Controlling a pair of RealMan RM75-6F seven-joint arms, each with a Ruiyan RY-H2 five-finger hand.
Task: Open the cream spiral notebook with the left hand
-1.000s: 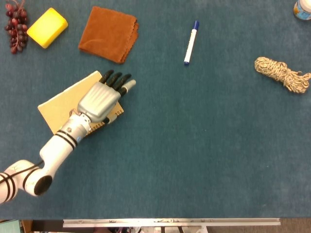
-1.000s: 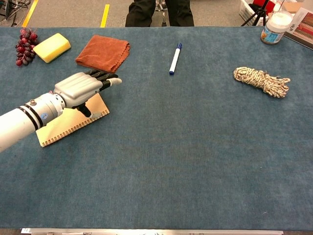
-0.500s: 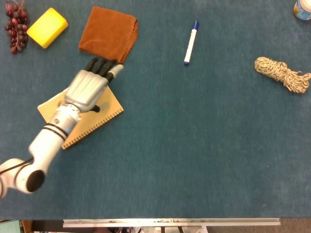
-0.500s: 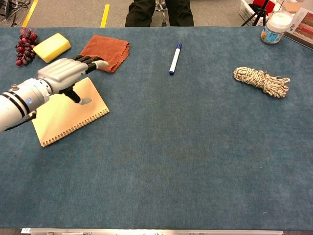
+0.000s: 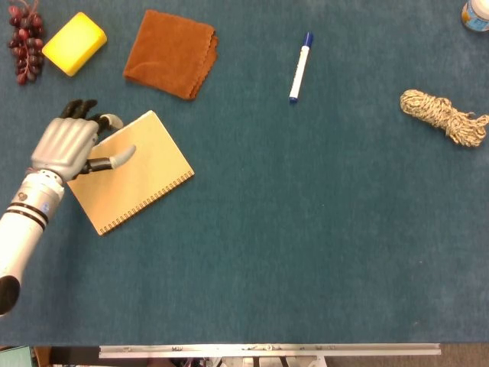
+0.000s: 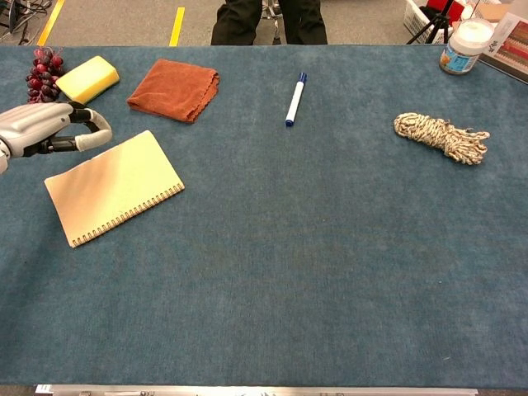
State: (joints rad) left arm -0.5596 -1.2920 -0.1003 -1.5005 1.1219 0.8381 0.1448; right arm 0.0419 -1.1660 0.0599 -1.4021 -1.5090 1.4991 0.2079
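Blue felt covered the desk, and the cream spiral notebook lay closed and flat at its left side. Its long axis ran diagonally, from near-left to far-right in the head view, with the spiral binding along the edge facing the near-right. At the notebook's far-left corner hovered the left hand, its fingers released and grasping nothing. A rust cloth lay beyond.
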